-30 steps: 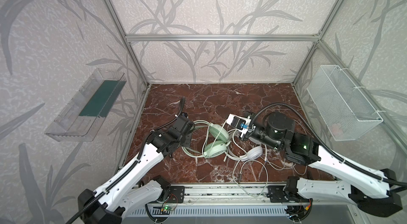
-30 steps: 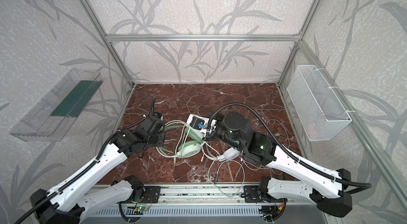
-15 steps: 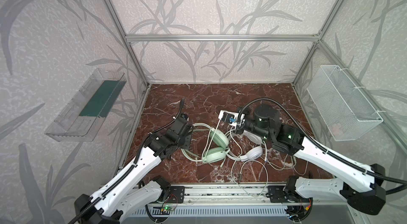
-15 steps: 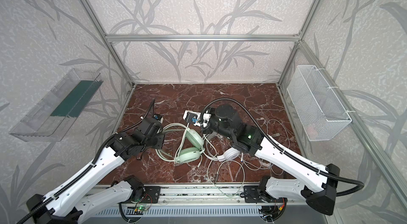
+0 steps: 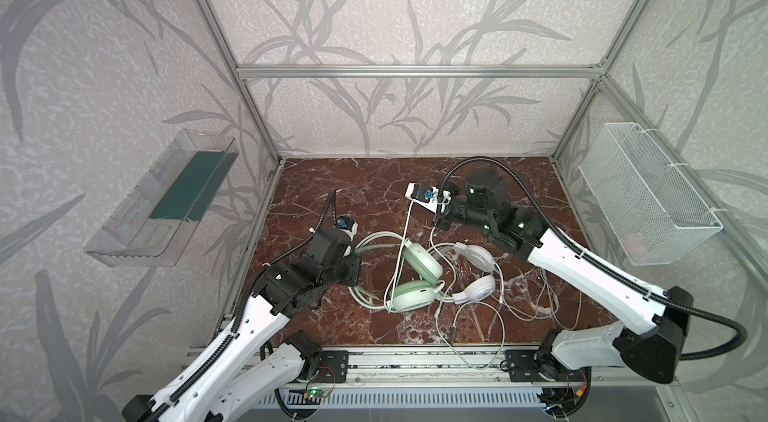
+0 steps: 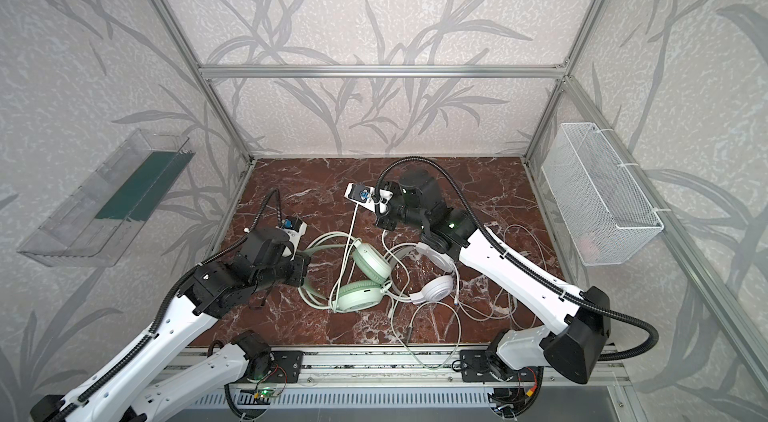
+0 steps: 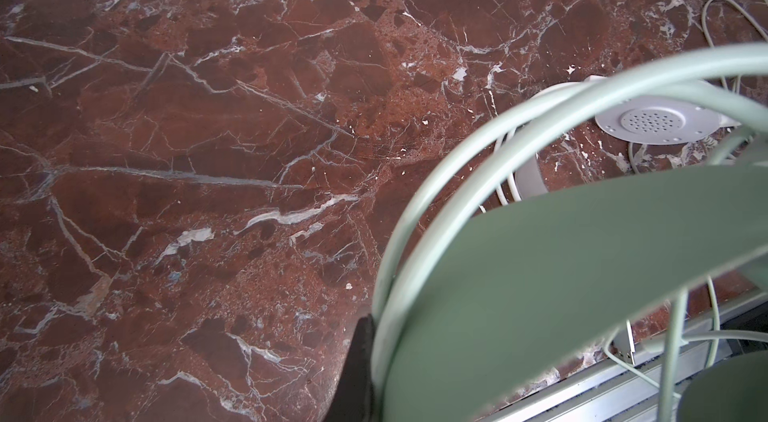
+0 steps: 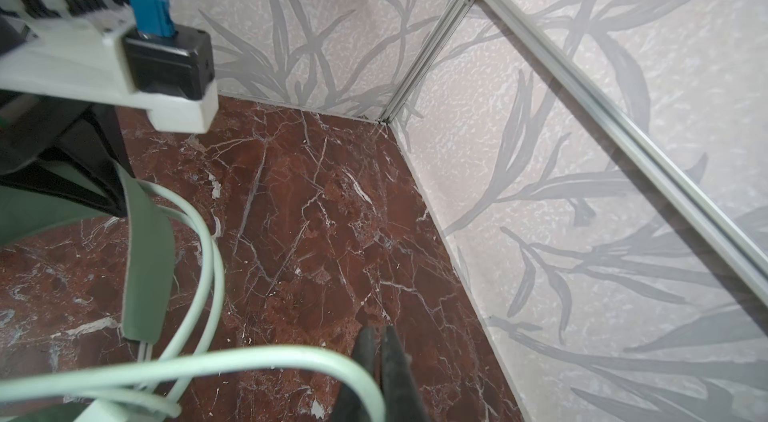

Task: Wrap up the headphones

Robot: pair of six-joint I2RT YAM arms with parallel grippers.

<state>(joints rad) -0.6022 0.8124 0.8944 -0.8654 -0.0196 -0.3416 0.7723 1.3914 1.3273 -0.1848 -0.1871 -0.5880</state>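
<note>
In both top views a metal rail (image 5: pixel 415 362) runs along the near edge of the red marble table (image 5: pixel 374 187). Between it and the white headphones, slack cord loops (image 5: pixel 502 330) lie tangled. The green headphones rest mid-table, their two round cups close together and their headband arching to the left. Just to their right, with cords crossing between, lie the white headphones (image 5: pixel 478 287). At the left end of the green headphones the left gripper (image 5: pixel 353 266) is clamped tight on the headband; its wrist view shows the band rising beside a dark finger (image 7: pixel 362 357). Beyond the green headphones, lifted above the table, the right gripper (image 8: pixel 376 351) is pinched nearly closed on a pale cable (image 5: pixel 400 258), which runs straight from it down to the near green cup. Farthest off, a wire basket (image 5: pixel 644 200) hangs on the wall to the right of the green headphones, and a clear tray (image 5: pixel 166 200) to their left.
</note>
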